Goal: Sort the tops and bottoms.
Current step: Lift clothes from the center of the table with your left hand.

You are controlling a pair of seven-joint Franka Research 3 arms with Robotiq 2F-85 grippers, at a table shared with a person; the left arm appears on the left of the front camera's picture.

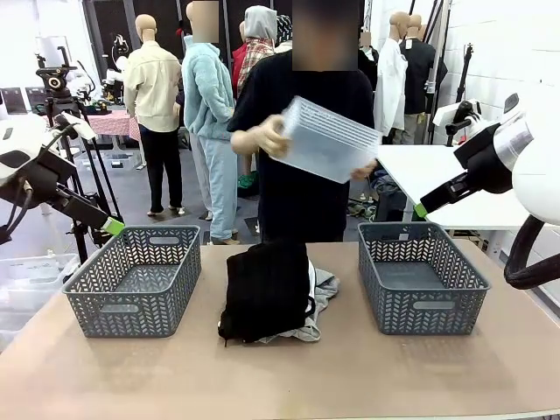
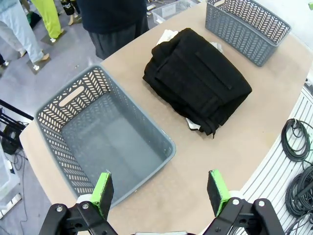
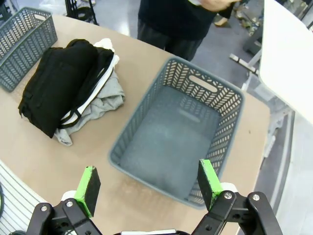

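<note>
At the middle of the surface (image 1: 394, 376), between the left basket (image 1: 131, 311) and the right basket (image 1: 429, 311), found the clothes pile (image 1: 267, 293): a folded black garment on top, grey and white pieces pressed underneath and poking out at one side. Judged the main risk to be a pinch through several layers at once, dragging a top and a bottom off together into one basket; blamed the tight stacking for that. Feared also a trailing sleeve or leg snagging a basket rim and shoving it aside. Noted the person's hand (image 1: 267, 136) on a clear bin (image 1: 324, 140) held above the far edge, risking contact on any reach across the middle. Saw the left claw (image 2: 159, 188) spread fully wide, gripping nothing, touching nothing, hovering over a corner of the left basket. Saw the right claw (image 3: 146, 183) equally wide and empty, poised above the right basket, well apart from the pile.
</note>
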